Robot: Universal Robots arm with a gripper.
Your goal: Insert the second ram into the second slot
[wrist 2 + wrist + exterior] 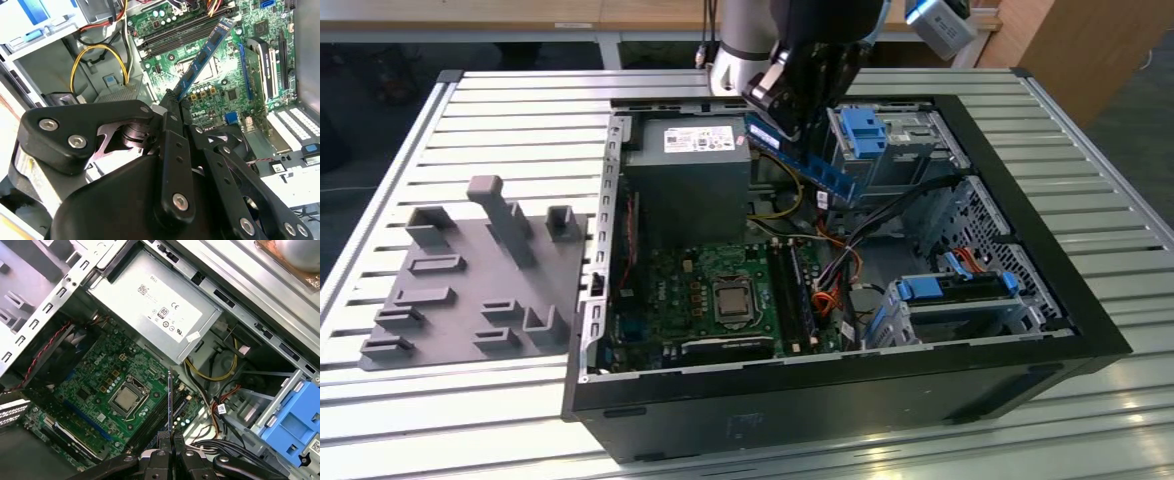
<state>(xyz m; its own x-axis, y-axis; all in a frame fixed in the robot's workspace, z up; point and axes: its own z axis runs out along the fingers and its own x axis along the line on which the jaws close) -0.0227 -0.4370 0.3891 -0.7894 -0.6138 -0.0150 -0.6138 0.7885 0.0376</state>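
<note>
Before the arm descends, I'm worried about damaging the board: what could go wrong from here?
1. The end effector pinches the second ram only near its middle, so the stick may pivot or slip when pressed down.
2. In the exterior view the ram hangs tilted, clear of the memory slots; a corner might strike first.
3. Loose wires lie beside the slots and could snag.

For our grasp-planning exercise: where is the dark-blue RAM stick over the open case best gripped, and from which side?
Pinch the second ram across its two flat faces near the middle of its length, coming from above the open case. It is thin, so only the faces give the jaws purchase, as held now.
</note>
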